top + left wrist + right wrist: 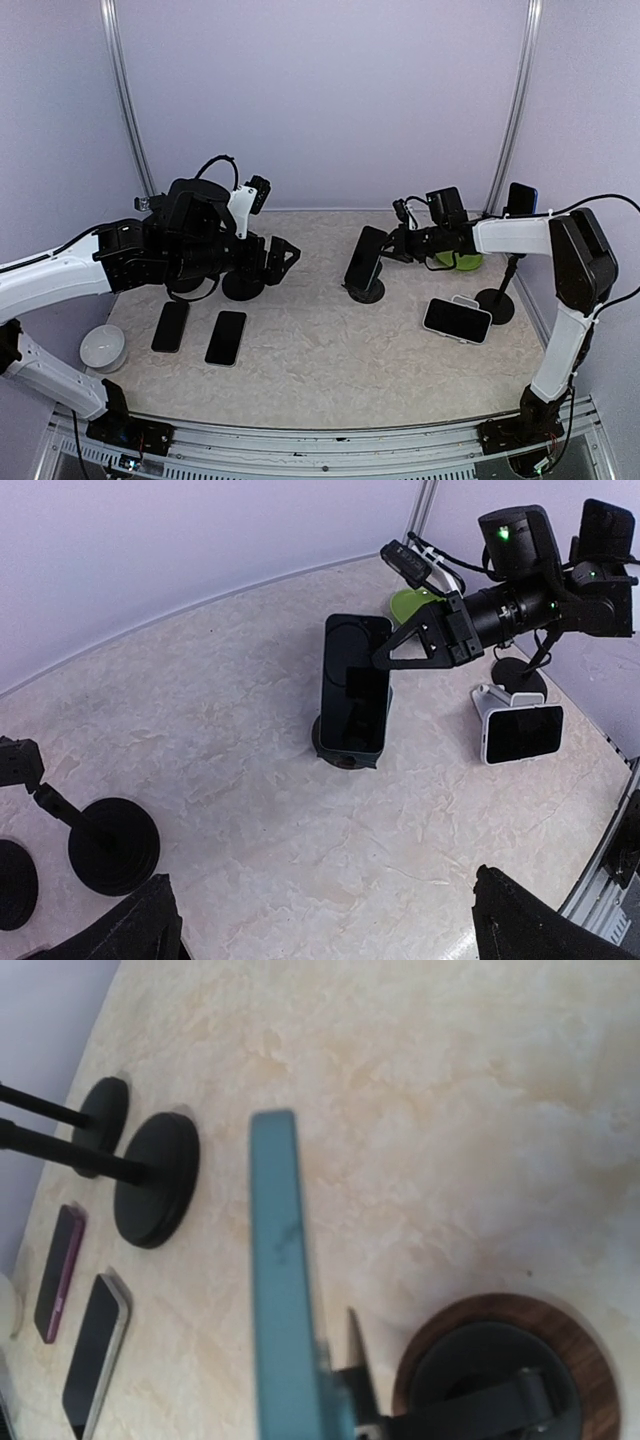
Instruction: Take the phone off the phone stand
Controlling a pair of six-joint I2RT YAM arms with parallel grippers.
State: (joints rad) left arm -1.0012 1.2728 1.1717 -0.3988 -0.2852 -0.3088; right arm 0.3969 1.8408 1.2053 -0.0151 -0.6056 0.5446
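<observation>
The phone [365,258] stands upright on its round phone stand [366,292] in the middle of the table. In the left wrist view the phone [357,685] is dark and leans on the stand's base [345,755]. My right gripper [396,245] reaches in from the right, and its fingers [412,648] close on the phone's upper right edge. The right wrist view shows the phone's teal edge [285,1290] very near, with the stand's wood-rimmed base [500,1370] below. My left gripper [283,255] hovers wide open [335,930] left of the stand, holding nothing.
Two phones [170,326] [226,337] lie flat at the front left beside a white round object [102,347]. Black stand bases [243,285] sit under the left arm. A white-edged phone [457,320], a tall stand [495,305] and a green object [460,260] are on the right.
</observation>
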